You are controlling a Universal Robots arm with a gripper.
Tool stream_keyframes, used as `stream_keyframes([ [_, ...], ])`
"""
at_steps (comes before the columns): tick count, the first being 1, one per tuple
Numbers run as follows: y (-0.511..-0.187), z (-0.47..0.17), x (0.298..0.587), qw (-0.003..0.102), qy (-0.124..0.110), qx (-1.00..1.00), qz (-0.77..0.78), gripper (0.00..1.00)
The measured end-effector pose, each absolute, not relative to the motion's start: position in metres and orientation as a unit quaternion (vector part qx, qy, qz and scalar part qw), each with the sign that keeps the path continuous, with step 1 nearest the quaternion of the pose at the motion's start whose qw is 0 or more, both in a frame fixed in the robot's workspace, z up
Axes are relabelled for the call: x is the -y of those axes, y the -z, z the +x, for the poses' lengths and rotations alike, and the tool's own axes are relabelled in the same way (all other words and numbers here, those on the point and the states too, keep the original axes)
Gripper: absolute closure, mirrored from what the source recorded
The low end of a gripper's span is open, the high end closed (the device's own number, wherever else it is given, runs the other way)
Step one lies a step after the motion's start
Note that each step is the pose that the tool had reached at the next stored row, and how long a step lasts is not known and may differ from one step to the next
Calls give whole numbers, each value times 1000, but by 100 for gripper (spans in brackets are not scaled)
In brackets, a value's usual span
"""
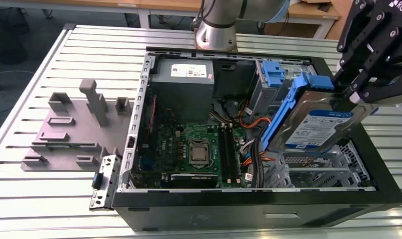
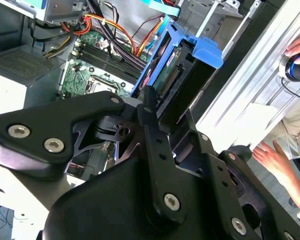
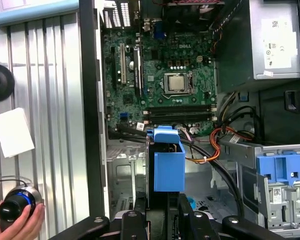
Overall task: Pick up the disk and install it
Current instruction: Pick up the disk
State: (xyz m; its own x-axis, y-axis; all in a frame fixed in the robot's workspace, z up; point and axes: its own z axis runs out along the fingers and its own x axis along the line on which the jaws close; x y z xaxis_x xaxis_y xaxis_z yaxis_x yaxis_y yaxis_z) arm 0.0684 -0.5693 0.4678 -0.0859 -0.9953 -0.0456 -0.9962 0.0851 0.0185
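While the black gripper [image 1: 357, 97] pinches the silver, blue-railed disk [image 1: 317, 127] tilted above the open black computer case [image 1: 254, 211], orange cables [image 1: 252, 121] and a perforated metal cage [image 1: 320, 168] lie beneath.

Metal and plastic
The disk [image 1: 324, 127] is bare silvery metal with a glossy paper label and smooth blue plastic rails; the gripper [image 1: 355, 97] is matt black; the table [image 1: 28, 189] is ribbed satin metal; the case [image 1: 254, 211] matt black.
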Motion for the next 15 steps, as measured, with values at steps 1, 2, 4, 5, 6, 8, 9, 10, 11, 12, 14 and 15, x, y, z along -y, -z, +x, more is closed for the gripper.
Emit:
stream_keyframes([
  [1,-468,69,570,11,-22,-737,-676,65],
  [2,-468,69,570,11,-22,-737,-676,65],
  [4,-468,69,571,11,-22,-737,-676,65],
  [5,-468,69,572,11,-22,-737,-676,65],
  [6,-468,69,573,11,-22,-737,-676,65],
  [8,-468,69,575,11,-22,-736,-676,65],
  [9,-468,69,576,11,-22,-737,-676,65],
  [10,-468,69,577,11,-22,-737,-676,65],
  [11,-468,69,577,11,-22,-737,-676,65],
  [12,-468,70,577,11,-22,-736,-676,65],
  [14,-468,71,577,11,-22,-736,-676,65],
  [15,-468,72,577,11,-22,-737,-676,65],
])
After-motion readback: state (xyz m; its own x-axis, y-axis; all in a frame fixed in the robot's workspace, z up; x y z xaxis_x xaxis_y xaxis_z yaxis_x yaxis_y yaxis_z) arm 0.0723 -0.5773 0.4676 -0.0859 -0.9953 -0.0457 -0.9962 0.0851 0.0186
